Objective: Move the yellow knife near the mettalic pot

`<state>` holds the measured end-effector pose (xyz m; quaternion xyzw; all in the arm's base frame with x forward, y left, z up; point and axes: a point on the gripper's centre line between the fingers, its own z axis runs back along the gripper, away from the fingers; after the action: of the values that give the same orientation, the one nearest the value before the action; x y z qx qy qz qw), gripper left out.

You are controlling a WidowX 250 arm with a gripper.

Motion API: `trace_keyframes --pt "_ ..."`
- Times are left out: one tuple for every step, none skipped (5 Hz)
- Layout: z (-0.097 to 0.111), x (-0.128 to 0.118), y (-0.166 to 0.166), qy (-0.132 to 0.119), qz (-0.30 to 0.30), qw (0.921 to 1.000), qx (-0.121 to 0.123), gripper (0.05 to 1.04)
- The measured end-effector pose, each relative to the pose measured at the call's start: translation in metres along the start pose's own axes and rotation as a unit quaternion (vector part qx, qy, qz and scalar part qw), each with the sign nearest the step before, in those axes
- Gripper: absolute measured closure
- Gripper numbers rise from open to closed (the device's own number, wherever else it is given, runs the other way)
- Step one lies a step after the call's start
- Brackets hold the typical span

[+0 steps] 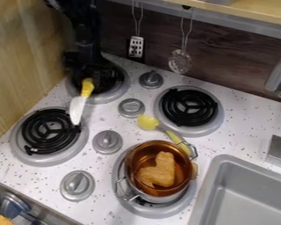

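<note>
Robot arm (81, 33) at upper left of frame, hand (87, 79) hanging low over the rear left burner (120, 91). The hand appears to be clenched on the yellow end of the knife (77, 108); the dark grip merges with the dark coil, so exact finger contact cannot be told. Knife slants, yellow handle up, pale blade down, tip beside the right edge of the front left burner (49, 161). Holding by the handle leaves the whole blade free below the hand, which should suit setting it down near a target. Target: metallic pot (140, 159), lower centre of frame, on the front right burner (156, 211), open side up, tan lump (163, 170) inside. Knife and pot well apart, so task judged at the carry stage. Next move probably calls for a shift toward lower right, with the blade high enough to clear the knobs (107, 142) between. A yellow-and-grey item (147, 122) lies just behind the pot, narrowing the free space there; the speckled counter (99, 169) left of the pot may serve better. Risk: the blade could catch the pot's wire handle (126, 196), or swing if the grip is loose.
</note>
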<state>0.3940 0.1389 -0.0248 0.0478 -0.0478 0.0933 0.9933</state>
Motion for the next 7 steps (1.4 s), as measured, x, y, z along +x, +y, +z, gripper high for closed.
trace_keyframes --pt "0.01 -0.014 0.002 -0.013 0.009 0.9998 0.01 0.573" --pt "0.019 -0.028 0.003 -0.019 0.029 0.9992 0.018 0.573" --pt "0.029 -0.038 0.008 -0.007 0.045 0.9987 0.022 0.573" --pt "0.043 -0.056 0.008 0.002 0.068 0.9973 0.027 0.573" --pt "0.044 -0.067 0.002 0.03 0.05 0.998 0.024 0.573" --pt "0.049 -0.067 -0.015 0.026 0.011 0.9995 0.012 0.573" --pt "0.051 -0.064 -0.038 0.024 -0.049 0.9985 0.004 0.573"
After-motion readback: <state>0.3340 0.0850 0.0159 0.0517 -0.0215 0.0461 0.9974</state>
